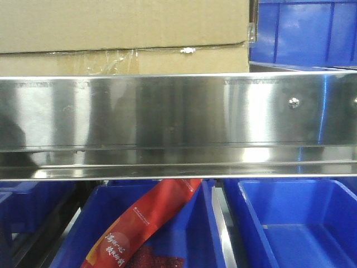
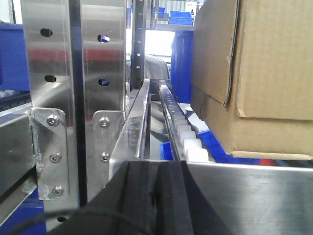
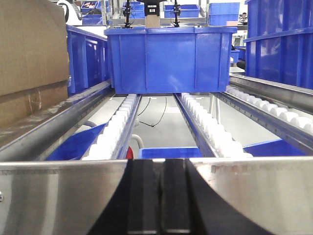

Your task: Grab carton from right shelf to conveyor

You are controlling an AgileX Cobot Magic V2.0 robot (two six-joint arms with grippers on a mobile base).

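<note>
The wide shiny stainless-steel front rail (image 1: 167,117) runs right across the front view, a solid wall at its own height. Just above the rail, the large brown cardboard carton (image 1: 122,28) fills left and middle and a blue plastic bin (image 1: 304,30) fills the right, with only a thin slit between them. Behind the rail, right wrist view: the lane of white rollers (image 3: 115,132) lies open up to a far blue bin (image 3: 168,58) sitting across it. Behind the rail, left wrist view: a narrow channel between carton and drilled steel upright (image 2: 73,73). Below the rail, open blue bins (image 1: 295,223), one holding a red packet (image 1: 150,223).
</note>
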